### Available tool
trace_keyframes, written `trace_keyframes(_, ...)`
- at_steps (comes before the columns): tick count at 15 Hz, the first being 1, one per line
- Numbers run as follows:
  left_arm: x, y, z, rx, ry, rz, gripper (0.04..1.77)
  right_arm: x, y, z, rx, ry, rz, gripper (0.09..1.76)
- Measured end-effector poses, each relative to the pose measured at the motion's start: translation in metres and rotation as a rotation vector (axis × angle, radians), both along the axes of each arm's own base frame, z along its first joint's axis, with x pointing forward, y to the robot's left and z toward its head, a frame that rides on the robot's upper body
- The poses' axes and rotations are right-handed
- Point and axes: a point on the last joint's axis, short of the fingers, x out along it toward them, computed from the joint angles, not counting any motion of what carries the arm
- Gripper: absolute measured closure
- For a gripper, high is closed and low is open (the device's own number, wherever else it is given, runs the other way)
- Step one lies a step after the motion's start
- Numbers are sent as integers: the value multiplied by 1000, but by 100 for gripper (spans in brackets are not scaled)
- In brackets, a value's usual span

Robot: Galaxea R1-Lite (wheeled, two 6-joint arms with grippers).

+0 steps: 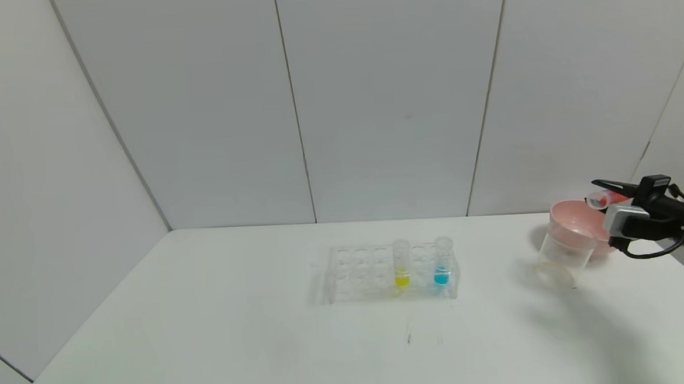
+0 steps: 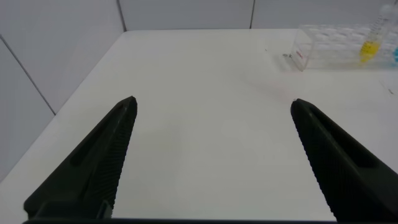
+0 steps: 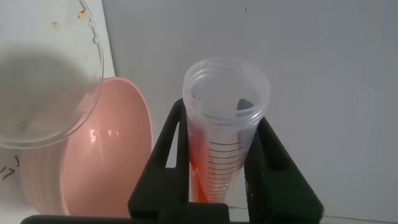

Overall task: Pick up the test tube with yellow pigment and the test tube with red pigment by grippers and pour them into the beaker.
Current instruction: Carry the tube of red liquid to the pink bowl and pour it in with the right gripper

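Note:
My right gripper (image 1: pixel 607 194) is shut on the test tube with red pigment (image 1: pixel 600 199) and holds it tipped nearly level above the right rim of the pink bowl. In the right wrist view the tube (image 3: pixel 224 143) sits between the fingers (image 3: pixel 171 143), with red liquid along its lower wall and its mouth open. The clear beaker (image 1: pixel 560 252) stands in front of the bowl; its rim shows in the right wrist view (image 3: pixel 93 74). The test tube with yellow pigment (image 1: pixel 401 264) stands upright in the clear rack (image 1: pixel 358 273). My left gripper (image 2: pixel 214 101) is open and empty over bare table.
A tube with blue liquid (image 1: pixel 441 261) stands in the rack to the right of the yellow one. The pink bowl (image 1: pixel 580 217) sits behind the beaker near the table's right edge. The rack (image 2: pixel 326 50) and yellow tube (image 2: pixel 371 45) show far off in the left wrist view.

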Motion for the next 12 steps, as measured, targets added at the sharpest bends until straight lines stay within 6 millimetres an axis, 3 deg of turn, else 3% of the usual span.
trace_keyframes(12, 0, 0, 0, 0, 0, 0, 5, -2, 5, -3, -106, -38, -29, 129)
